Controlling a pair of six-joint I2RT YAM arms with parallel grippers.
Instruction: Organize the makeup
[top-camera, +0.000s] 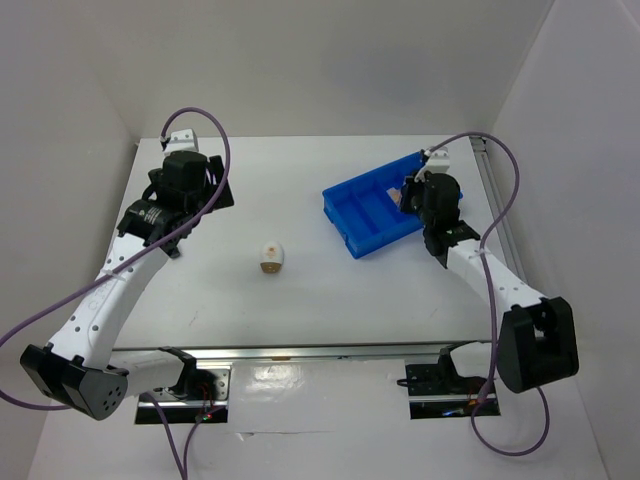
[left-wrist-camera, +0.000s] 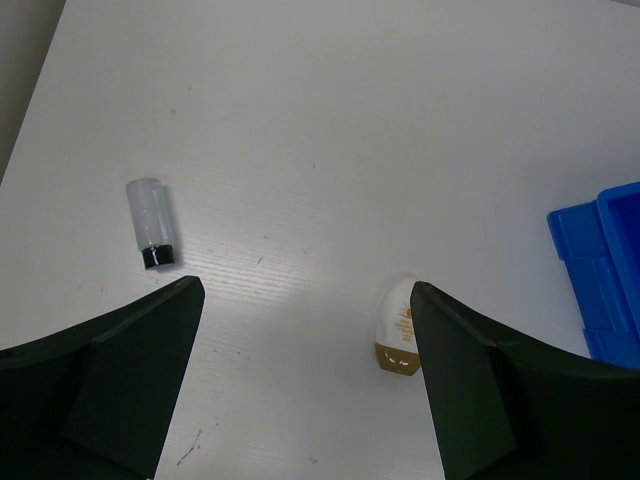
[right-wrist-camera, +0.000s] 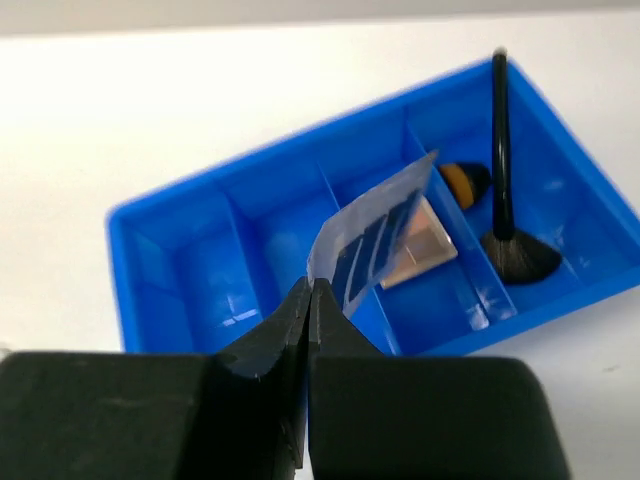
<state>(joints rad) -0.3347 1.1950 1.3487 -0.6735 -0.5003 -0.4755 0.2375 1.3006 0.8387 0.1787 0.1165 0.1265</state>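
**Packet held over tray, release pending; bottle outstanding**

Right gripper (right-wrist-camera: 310, 292): jaws pressed together with no visible gap, apparently pinching the lower corner of a see-through plastic packet. The packet is tilted, its clear face up, above the middle of the blue tray (right-wrist-camera: 160, 215). Whether its far edge touches the tray floor or a divider cannot be told.

Tray contents: a tan square compact (right-wrist-camera: 428, 248) lies just behind the packet, and the two may be touching. A long black brush (right-wrist-camera: 499, 150) occupies the end compartment, bristles toward the near wall. A second brush tip (right-wrist-camera: 466, 180), orange and black, shows beside it.

Left gripper (left-wrist-camera: 307, 288): wide open and empty, above the counter (left-wrist-camera: 330, 120). The white bottle (left-wrist-camera: 398, 338) lies on its side near one finger, well apart from the tray. A small clear vial (left-wrist-camera: 150, 222) with a black cap lies further off.

Assessment: the step in hand is seating the packet.
- It should be lowered flat into one compartment, clear of the dividers.
- The compact should not be pushed or ridden over.
- The jaws should part only once the packet is supported along its length. Dropped from a corner hold, it would likely tip or come to rest on a divider.
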